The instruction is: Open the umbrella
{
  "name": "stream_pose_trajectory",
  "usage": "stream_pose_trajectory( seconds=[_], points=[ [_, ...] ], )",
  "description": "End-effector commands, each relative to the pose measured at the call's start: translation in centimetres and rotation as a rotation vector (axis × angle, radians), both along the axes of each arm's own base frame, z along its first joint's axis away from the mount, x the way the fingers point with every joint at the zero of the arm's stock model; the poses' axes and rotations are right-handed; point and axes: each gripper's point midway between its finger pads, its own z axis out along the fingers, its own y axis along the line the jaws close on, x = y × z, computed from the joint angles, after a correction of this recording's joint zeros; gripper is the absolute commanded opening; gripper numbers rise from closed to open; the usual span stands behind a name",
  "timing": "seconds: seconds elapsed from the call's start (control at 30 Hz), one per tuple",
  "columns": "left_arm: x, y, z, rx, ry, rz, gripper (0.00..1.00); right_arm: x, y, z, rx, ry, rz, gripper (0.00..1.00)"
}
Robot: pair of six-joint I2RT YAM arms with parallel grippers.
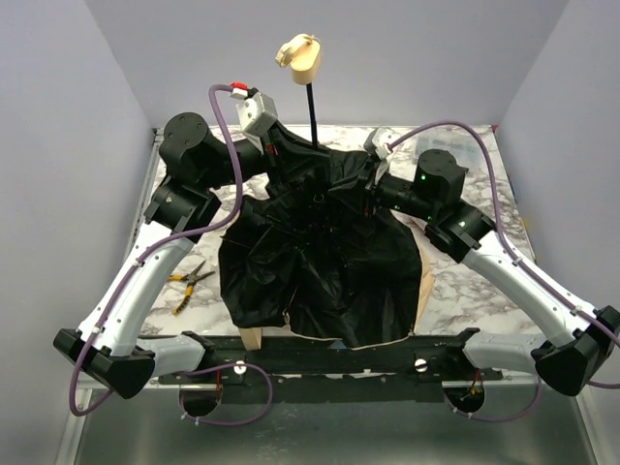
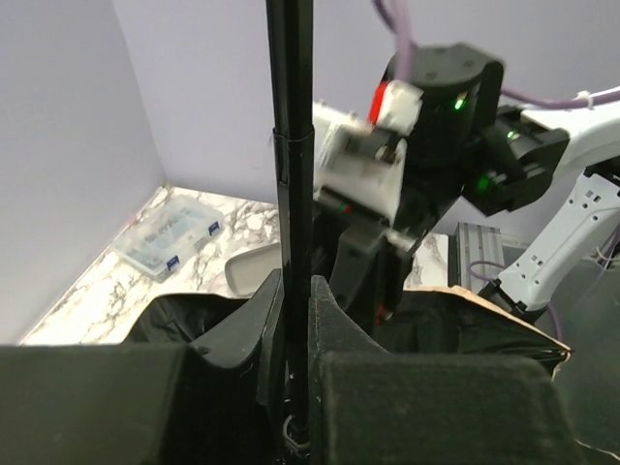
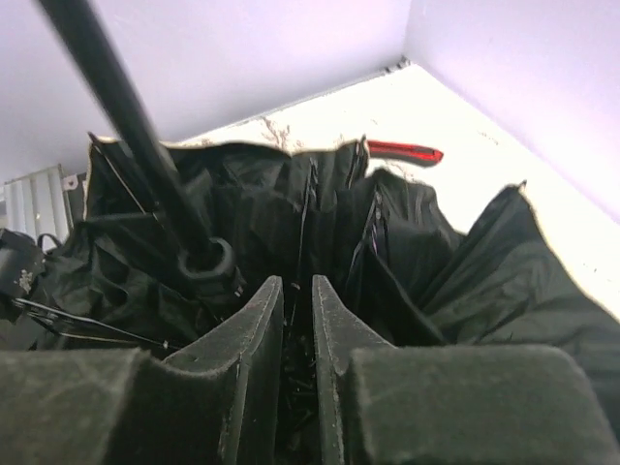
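The umbrella (image 1: 320, 252) is held up partly spread over the table, black lining up, with a peach edge (image 1: 423, 281) showing at the right. Its thin black shaft (image 1: 313, 111) rises to the cream handle (image 1: 302, 56) at the back. My left gripper (image 1: 281, 160) is shut on the shaft (image 2: 293, 145), which runs between its fingers (image 2: 295, 291). My right gripper (image 1: 373, 189) reaches into the canopy from the right. Its jaws (image 3: 297, 291) stand nearly closed on folded lining and ribs, right of the shaft (image 3: 126, 126) and runner ring (image 3: 208, 260).
Yellow-handled pliers (image 1: 189, 281) lie on the marble table left of the canopy. A red-and-black tool (image 3: 405, 151) lies beyond the canopy near the back wall. A clear plastic box (image 2: 170, 235) sits near the wall. The right arm (image 2: 436, 126) is close behind the shaft.
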Motion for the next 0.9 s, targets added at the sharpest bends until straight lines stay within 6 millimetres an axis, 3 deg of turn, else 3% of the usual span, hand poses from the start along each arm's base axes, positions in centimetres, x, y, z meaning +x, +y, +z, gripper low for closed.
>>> stream_pose_trajectory(
  seconds=[0.0,0.2,0.4,0.5,0.63,0.87],
  points=[
    [-3.2,0.9,5.1,-0.079,-0.153,-0.038,0.00,1.7,-0.4,-2.7,-0.020,0.009,-0.078,0.20],
    [-4.5,1.5,5.5,-0.074,-0.140,-0.054,0.00,3.3,-3.5,-7.6,-0.185,-0.025,-0.207,0.20],
    [-5.9,1.7,4.9,-0.049,-0.113,-0.101,0.00,5.6,-7.0,-9.6,-0.283,0.009,-0.348,0.20],
    [-5.9,1.6,4.8,-0.041,-0.106,-0.110,0.00,6.0,-8.1,-9.9,-0.307,0.058,-0.368,0.38],
    [-5.2,1.4,4.8,-0.044,-0.104,-0.093,0.00,5.7,-8.2,-8.6,-0.274,0.114,-0.304,0.52],
    [-2.2,0.6,4.0,-0.017,-0.087,-0.029,0.00,-0.4,-4.9,-2.1,-0.124,0.026,0.061,0.79]
  ],
)
